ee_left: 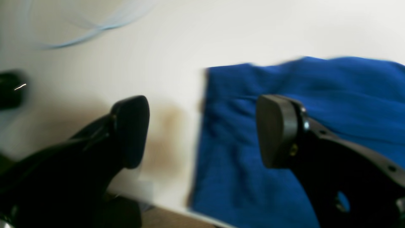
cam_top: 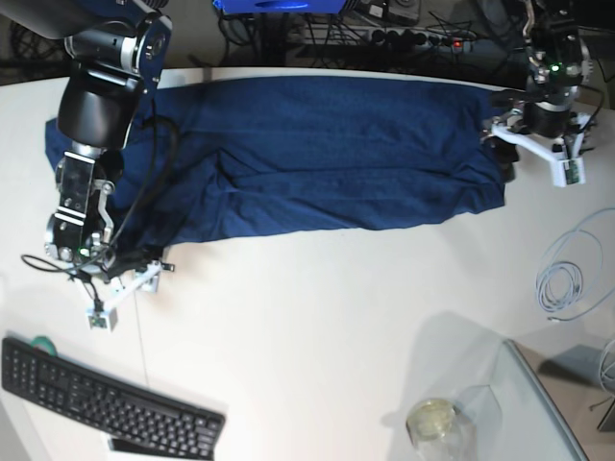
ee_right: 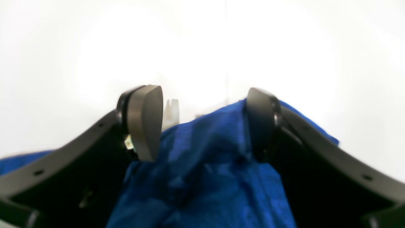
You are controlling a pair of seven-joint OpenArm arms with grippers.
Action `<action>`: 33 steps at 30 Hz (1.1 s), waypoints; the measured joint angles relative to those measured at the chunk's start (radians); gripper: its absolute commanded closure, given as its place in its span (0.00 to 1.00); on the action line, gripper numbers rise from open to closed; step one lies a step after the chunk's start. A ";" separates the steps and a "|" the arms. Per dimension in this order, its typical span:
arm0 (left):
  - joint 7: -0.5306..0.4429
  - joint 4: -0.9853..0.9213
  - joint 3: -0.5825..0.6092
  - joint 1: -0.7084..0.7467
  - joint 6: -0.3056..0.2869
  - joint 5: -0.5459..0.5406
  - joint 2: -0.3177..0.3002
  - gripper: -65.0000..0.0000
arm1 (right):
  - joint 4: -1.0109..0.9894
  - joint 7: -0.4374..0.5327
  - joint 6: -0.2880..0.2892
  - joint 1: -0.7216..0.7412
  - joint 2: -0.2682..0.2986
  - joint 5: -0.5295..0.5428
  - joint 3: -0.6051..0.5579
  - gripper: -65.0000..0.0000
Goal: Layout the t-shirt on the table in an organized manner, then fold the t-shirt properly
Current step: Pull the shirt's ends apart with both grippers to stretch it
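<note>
t-shirt (cam_top: 327,154) spread lengthwise on table (cam_top: 317,317), keyboard (cam_top: 106,403) only in base view, left gripper (ee_left: 202,131) jaws apart, right gripper (ee_right: 204,123) jaws apart, cloth between, maybe touching one pad

My left gripper (ee_left: 202,131): jaws spread wide, nothing between the pads, wrist angled low. My right gripper (ee_right: 204,123): jaws parted, not clamped, arm reaching down from the far side.

1 t-shirt (cam_top: 327,158), 1 table (cam_top: 317,327), 2 grippers, 1 keyboard (cam_top: 106,399), 1 cable coil (cam_top: 567,279).
</note>
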 measured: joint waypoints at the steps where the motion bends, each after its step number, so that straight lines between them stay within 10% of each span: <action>1: 0.000 0.000 -0.010 0.000 0.001 0.001 0.000 0.25 | -0.008 0.002 -0.014 -0.003 0.005 0.000 0.000 0.40; 7: -0.002 0.004 0.038 0.037 -0.002 0.000 0.001 0.72 | -0.032 0.011 -0.042 -0.005 0.014 -0.003 0.003 0.44; 10: -0.002 -0.003 0.082 0.033 -0.003 -0.004 0.000 1.00 | -0.032 0.012 -0.042 -0.005 0.014 -0.002 0.003 0.68; 14: -0.008 -0.050 0.140 0.015 -0.004 0.001 0.003 1.00 | -0.033 0.006 -0.045 -0.005 0.014 -0.003 0.003 0.99; 33: -0.008 -0.249 0.191 -0.061 -0.003 0.011 -0.003 1.00 | 0.122 -0.085 -0.047 -0.069 0.019 0.002 0.006 0.99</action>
